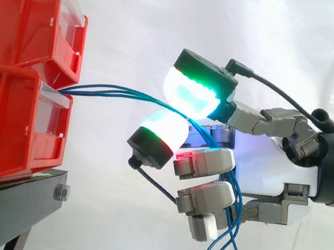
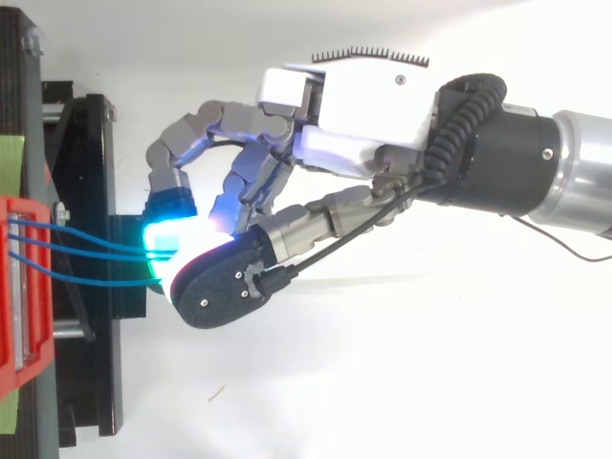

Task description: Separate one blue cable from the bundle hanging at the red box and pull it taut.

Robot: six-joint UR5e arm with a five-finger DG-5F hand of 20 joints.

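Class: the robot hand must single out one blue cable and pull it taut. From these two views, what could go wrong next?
Several blue cables run together between the pads of the robot hand, so a pull could tighten the bundle, not one.
Their loose ends hang past the curled lower fingers and may snag.

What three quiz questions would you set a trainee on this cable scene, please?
1. True or false: the blue cables pass between two glowing pads of the hand.
2. Past the hand, the cables: (a) hang down, (b) climb upward, (c) lie coiled on a table.
3. Seen from above, how many cables leave the red bins?
Key: 1 true; 2 a; 3 three.
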